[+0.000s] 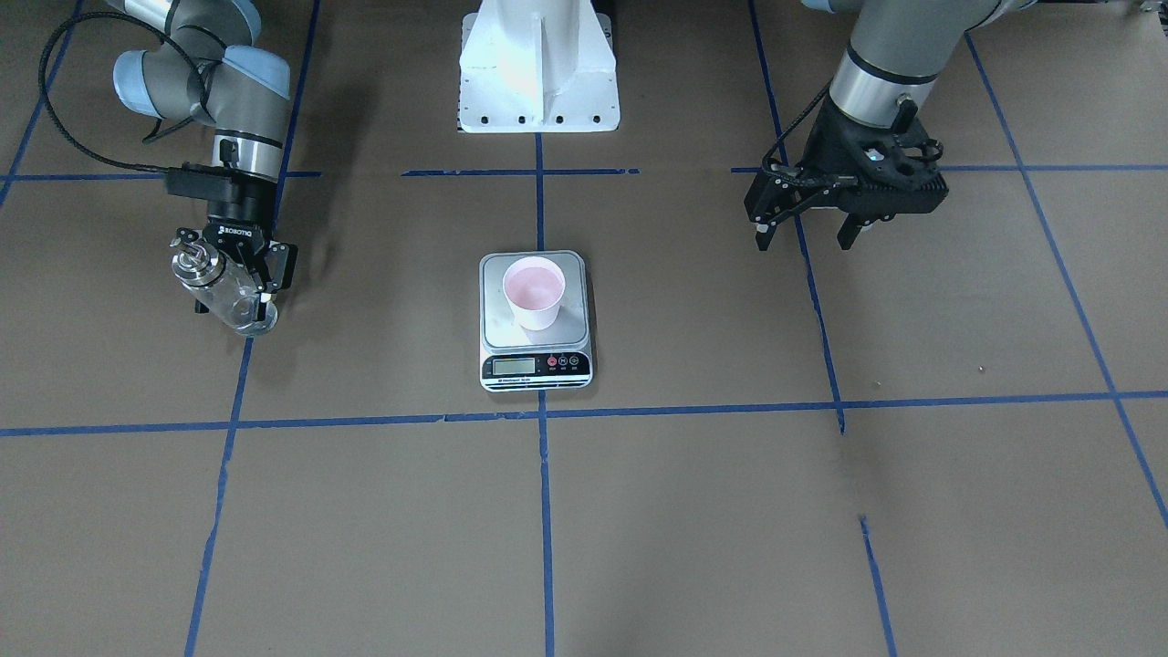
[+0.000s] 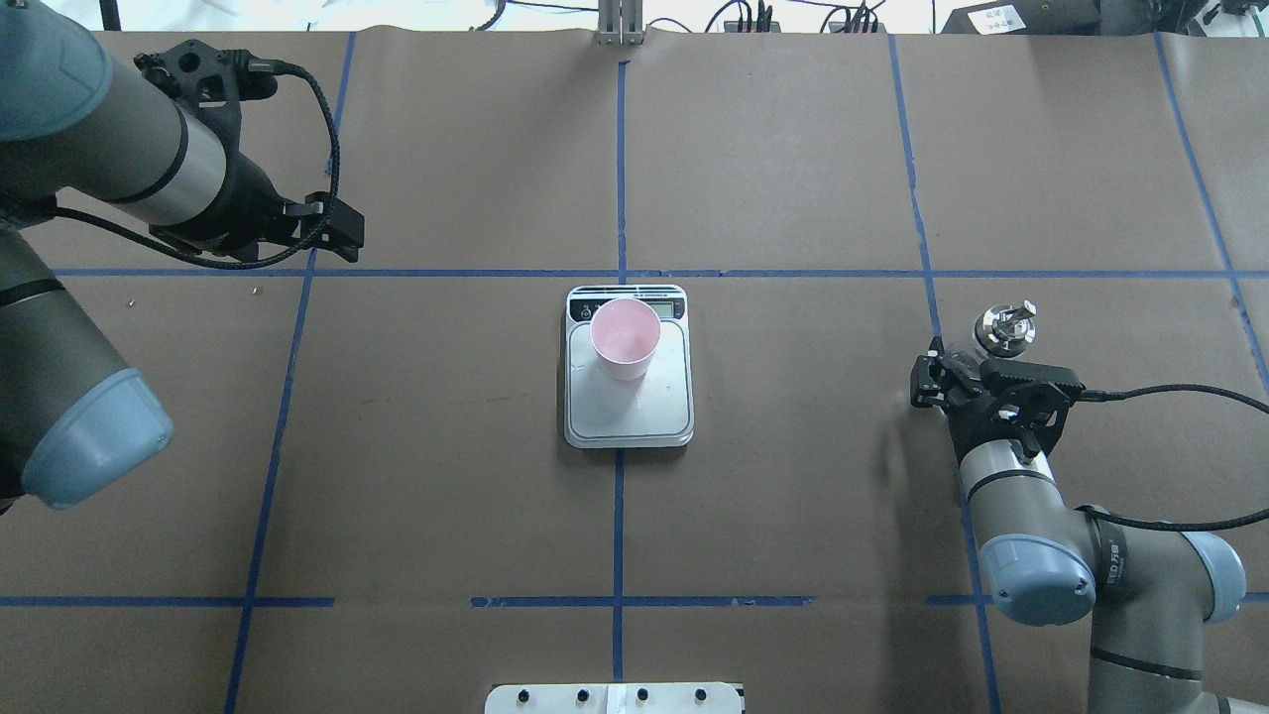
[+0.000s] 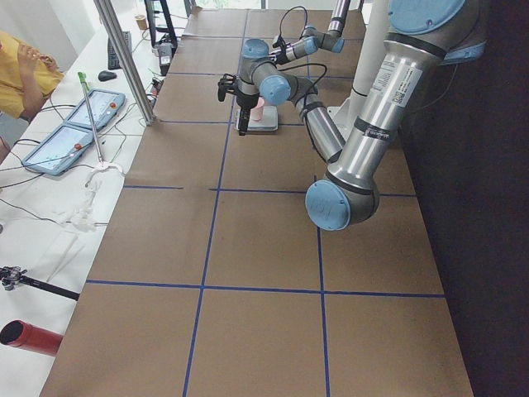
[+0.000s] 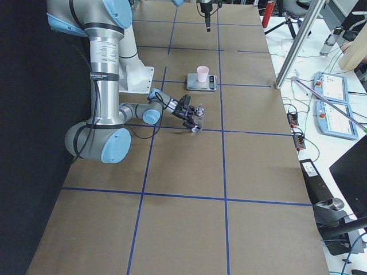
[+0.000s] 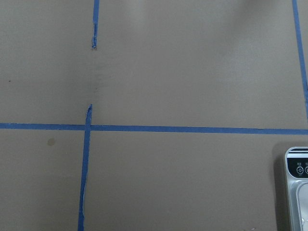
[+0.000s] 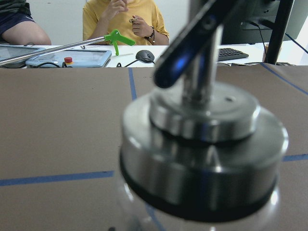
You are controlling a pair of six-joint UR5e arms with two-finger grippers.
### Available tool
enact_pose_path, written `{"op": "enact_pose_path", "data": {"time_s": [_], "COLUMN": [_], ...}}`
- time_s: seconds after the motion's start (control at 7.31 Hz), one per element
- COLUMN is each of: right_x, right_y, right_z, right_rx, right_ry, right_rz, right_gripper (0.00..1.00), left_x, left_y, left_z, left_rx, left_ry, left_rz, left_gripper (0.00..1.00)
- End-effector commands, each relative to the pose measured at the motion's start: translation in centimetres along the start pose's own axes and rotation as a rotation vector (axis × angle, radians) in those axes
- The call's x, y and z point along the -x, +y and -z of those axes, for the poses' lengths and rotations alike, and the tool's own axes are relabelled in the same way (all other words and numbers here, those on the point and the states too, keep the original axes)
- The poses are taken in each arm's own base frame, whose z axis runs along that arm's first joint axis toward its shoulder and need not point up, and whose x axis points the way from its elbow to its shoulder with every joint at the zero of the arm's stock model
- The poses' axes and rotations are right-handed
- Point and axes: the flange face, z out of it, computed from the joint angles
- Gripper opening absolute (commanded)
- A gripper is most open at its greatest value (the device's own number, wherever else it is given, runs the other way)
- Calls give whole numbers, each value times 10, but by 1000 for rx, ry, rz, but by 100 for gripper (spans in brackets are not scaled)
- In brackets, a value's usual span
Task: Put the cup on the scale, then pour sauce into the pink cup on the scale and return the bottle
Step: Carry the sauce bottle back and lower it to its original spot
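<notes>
The pale pink cup (image 1: 534,292) stands upright on the steel plate of the scale (image 1: 536,367) at the table's middle; both also show in the overhead view, the cup (image 2: 625,338) on the scale (image 2: 634,424). My right gripper (image 1: 234,297) is opening around the clear glass bottle (image 1: 212,278) with the silver cap (image 2: 1003,330), off to my right of the scale. The cap fills the right wrist view (image 6: 202,144). I cannot tell if the bottle rests on the table. My left gripper (image 1: 807,235) is open and empty, held above the table to my left of the scale.
The robot's white base (image 1: 538,68) stands behind the scale. Blue tape lines cross the brown table cover. A corner of the scale (image 5: 297,192) shows in the left wrist view. Operators and tablets (image 4: 332,86) are along the table's far side.
</notes>
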Motion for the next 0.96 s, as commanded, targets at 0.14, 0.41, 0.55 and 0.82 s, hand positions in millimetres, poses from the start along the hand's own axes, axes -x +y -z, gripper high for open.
{"op": "enact_pose_path", "data": {"time_s": [0.14, 0.41, 0.55, 0.82], "right_x": [6, 4, -6, -12], "right_y": [-8, -12, -11, -4], "right_z": [6, 12, 24, 51], "right_rx": [0, 3, 17, 51], "right_ry": [-1, -9, -19, -56], "right_rz": [4, -4, 7, 30], "right_gripper": [100, 100, 100, 100], "left_x": [0, 0, 0, 0], "left_y": [1, 1, 1, 2], "left_z": [3, 3, 3, 5], "left_rx": [-3, -3, -4, -5], "left_ry": [5, 5, 4, 7], "left_rz": [-2, -1, 0, 0], "left_gripper": [100, 100, 100, 100]}}
